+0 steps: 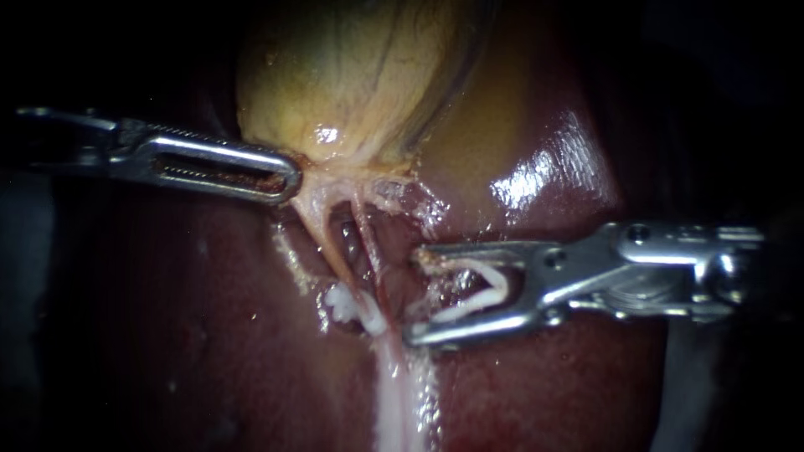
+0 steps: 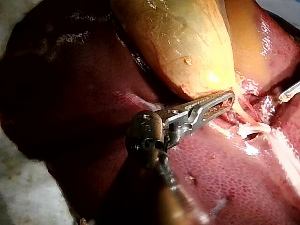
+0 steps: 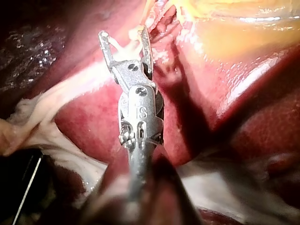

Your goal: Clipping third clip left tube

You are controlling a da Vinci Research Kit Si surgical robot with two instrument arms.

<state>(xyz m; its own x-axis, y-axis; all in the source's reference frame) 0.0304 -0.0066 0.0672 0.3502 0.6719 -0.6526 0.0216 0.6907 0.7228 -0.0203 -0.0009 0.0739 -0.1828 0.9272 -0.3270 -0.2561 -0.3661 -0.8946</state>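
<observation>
Over dark liver point(image 1: 167, 335), left instrument point(image 1: 289, 177) pinches gallbladder point(image 1: 352, 75) upper centre; right instrument point(image 1: 414, 295), centre-right, grips an open clip point(image 1: 500, 285), positioning to straddle the left tube point(image 1: 322, 234) next.

Light fell in a narrow pool on the middle of the endoscope view and threw bright, wet glints off the liver point(image 1: 553, 167); toward the edges everything sank into near black. In the left wrist view a pale, mottled sheet point(image 2: 21, 187) bordered the liver's dark edge, and a strip of pale bluish surface point(image 2: 287, 6) showed beyond its brighter far edge. In the right wrist view a dark patch point(image 3: 23, 197) lay beside the liver, crossed by one thin pale line.
</observation>
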